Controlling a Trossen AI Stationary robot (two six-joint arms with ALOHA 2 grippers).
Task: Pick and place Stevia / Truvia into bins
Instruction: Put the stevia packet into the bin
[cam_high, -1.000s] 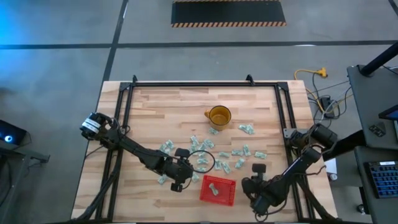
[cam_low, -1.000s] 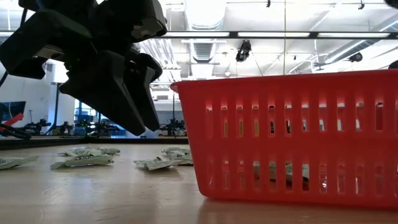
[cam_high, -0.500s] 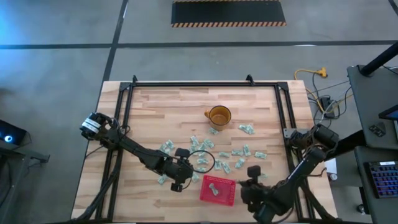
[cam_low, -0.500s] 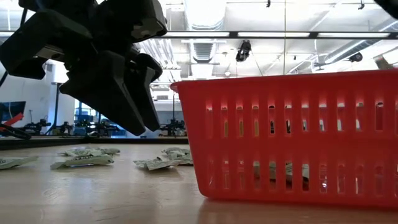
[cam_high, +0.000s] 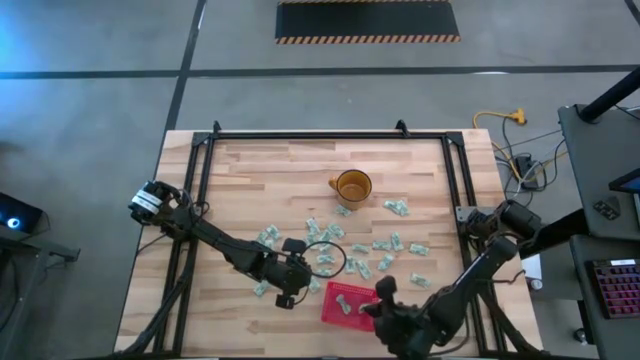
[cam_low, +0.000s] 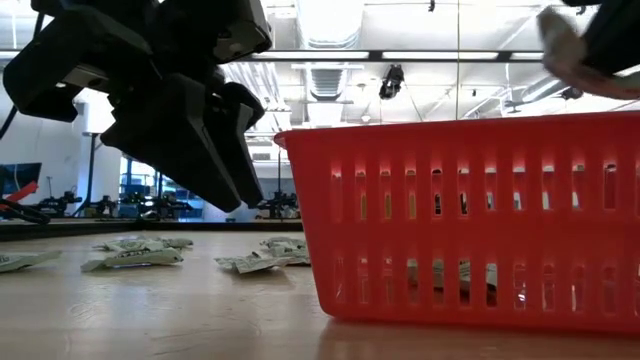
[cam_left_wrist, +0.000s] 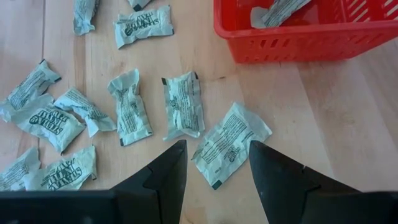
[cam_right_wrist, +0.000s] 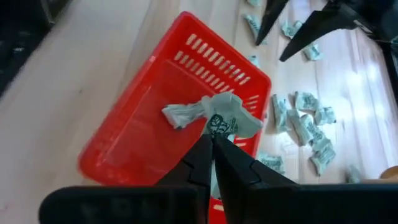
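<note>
Grey concrete floor surrounds the wooden tabletop (cam_high: 260, 180), which carries everything else. Both dark arms reach in from the sides toward its near edge. Close to that edge sits the red basket (cam_high: 345, 305), a packet or two already lying inside it. Farther back, well apart from the basket, stands the amber mug (cam_high: 352, 187).

Over the right side of the basket hangs the right gripper (cam_right_wrist: 213, 149), its fingers pinched tight on one crumpled Stevia packet (cam_right_wrist: 214, 116), held above the basket's interior; in the low view the packet shows above the rim, though whether it hangs squarely over the middle is hard to judge.

Left of the basket, the left gripper (cam_left_wrist: 214, 171) hovers low over the tabletop, its fingers spread apart and holding nothing, with a loose packet (cam_left_wrist: 229, 142) lying on the wood between them.

Many more pale green-and-white packets (cam_high: 385, 247) lie scattered between the mug and the basket.
</note>
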